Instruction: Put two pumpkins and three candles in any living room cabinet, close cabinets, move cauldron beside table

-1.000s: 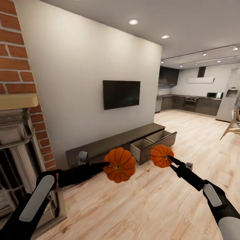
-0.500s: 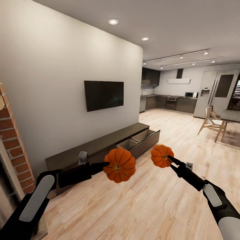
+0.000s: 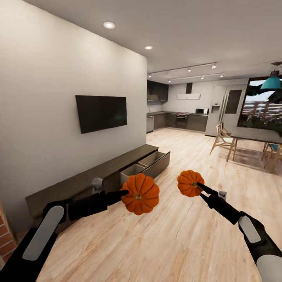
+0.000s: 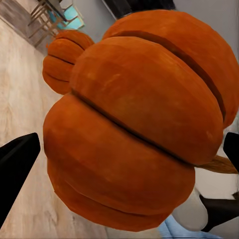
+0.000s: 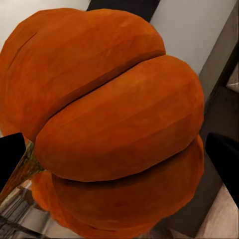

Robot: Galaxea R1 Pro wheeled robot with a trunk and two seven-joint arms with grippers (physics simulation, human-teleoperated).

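Each pincer (image 3: 126,192) (image 3: 199,187) grips a pumpkin (image 3: 140,194) (image 3: 189,183).

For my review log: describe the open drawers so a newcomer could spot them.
Under the wall TV runs a long, low, dark cabinet. At its kitchen-side end, two drawers are pulled out over the floor; the other fronts sit flush.

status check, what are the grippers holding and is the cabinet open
Left gripper shut on larger pumpkin. Right gripper shut on smaller pumpkin. Cabinet drawers open ahead.
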